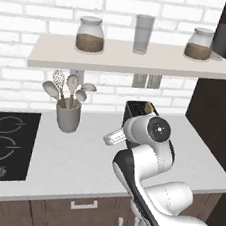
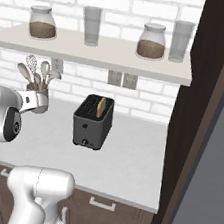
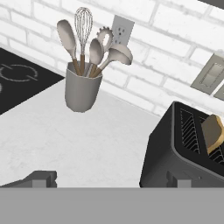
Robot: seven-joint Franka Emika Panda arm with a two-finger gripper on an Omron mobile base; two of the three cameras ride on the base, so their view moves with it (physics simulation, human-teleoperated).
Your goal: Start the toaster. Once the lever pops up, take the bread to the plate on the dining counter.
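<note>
**Toaster loaded, gripper wide and empty**

A white worktop (image 1: 78, 161) is running along a white brick wall (image 1: 18, 80), with wood cabinet fronts (image 2: 114, 218) sitting below it and a tall dark panel (image 2: 202, 96) closing off the right end. A black cooktop (image 1: 2, 146) is lying flush in the worktop at the left. A pale shelf (image 1: 142, 61) is hanging on the wall above.

The toaster (image 2: 92, 121) is standing on the worktop near the wall, its narrow front facing the base, and the lever (image 2: 84, 142) is showing as a small dark tab about midway up that face. The bread (image 2: 101, 107) is sitting upright in the right-hand slot, its top poking out. In the left base view the arm's white wrist is covering most of the toaster.

A grey utensil holder (image 1: 68, 115) is standing on the worktop between the cooktop and the toaster, well apart from both, holding one whisk and several spoons. Two jars (image 2: 152, 41) and two glasses (image 2: 91, 26) are standing in a row on the shelf. Wall plates (image 2: 122, 79) are sitting on the bricks under the shelf, behind the toaster.

The gripper (image 3: 111, 179) is hovering over the worktop left of the toaster, its jaws standing wide apart and holding nothing; one fingertip is lying in front of the toaster's near corner.
</note>
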